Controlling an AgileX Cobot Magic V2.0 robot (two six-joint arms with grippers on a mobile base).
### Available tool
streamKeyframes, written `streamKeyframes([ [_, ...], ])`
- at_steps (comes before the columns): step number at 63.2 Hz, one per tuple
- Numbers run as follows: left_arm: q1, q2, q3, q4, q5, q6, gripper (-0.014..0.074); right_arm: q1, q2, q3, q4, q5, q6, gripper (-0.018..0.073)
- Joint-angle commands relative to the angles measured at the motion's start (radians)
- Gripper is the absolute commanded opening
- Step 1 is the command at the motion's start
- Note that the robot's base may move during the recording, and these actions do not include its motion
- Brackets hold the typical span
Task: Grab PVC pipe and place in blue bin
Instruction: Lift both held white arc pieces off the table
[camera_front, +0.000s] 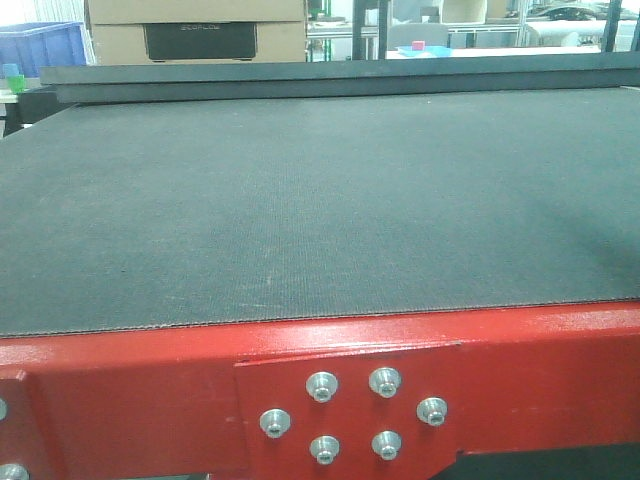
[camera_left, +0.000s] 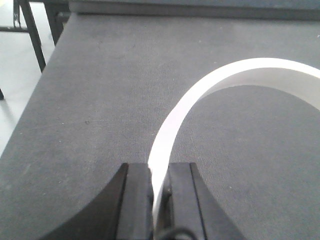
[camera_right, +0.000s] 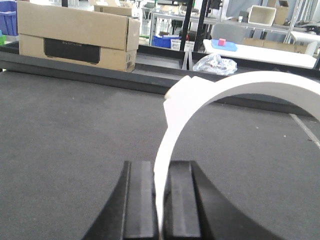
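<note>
A: Nearest in the front view: red frame (camera_front: 120, 400) with a cluster of bolts (camera_front: 322, 385), right under the near edge of the dark mat (camera_front: 300, 200).

B: And the edges farther out?

A: Raised dark rail (camera_front: 330, 80) along the far side. Cardboard box (camera_front: 195, 30) just behind it, blue bin (camera_front: 40, 45) beyond the far left corner. Wide run of mat between near edge and rail. In the left wrist view, the mat's left edge close by, pale floor (camera_left: 15, 75) past it.

B: State of the left gripper (camera_left: 159, 172)?

A: Clamped. Black fingers (camera_left: 137, 190) pressed on the wall of the PVC pipe (camera_left: 200, 92), a white arc rising from between them and curving right over the mat. Cannot tell whether touching the mat.

B: And the right gripper (camera_right: 159, 170)?

A: Same grip. Fingers (camera_right: 140, 200) closed on a white pipe arc (camera_right: 240, 82), notched near its upper left, bending right in front of the rail. Cannot tell whether one pipe or two.
</note>
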Motion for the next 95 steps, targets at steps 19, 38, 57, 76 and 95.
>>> streamKeyframes([
  [19, -0.005, -0.354, 0.196, -0.013, -0.05, -0.007, -0.0111, 0.0, -0.151, 0.136, 0.004, -0.036, -0.004, -0.0162],
  [38, -0.005, -0.531, 0.289, -0.013, -0.013, -0.007, -0.0111, 0.0, -0.247, 0.198, 0.004, -0.061, 0.003, -0.0162],
  [57, -0.005, -0.586, 0.293, -0.004, -0.014, -0.007, -0.0111, 0.0, -0.249, 0.2, 0.004, -0.044, 0.003, -0.0162],
  [76, -0.005, -0.588, 0.293, 0.005, -0.014, -0.007, -0.0111, 0.0, -0.249, 0.2, 0.004, -0.054, 0.003, -0.0162],
  [95, -0.005, -0.588, 0.293, 0.005, -0.014, -0.007, -0.0111, 0.0, -0.249, 0.2, 0.004, -0.023, 0.003, -0.0162],
])
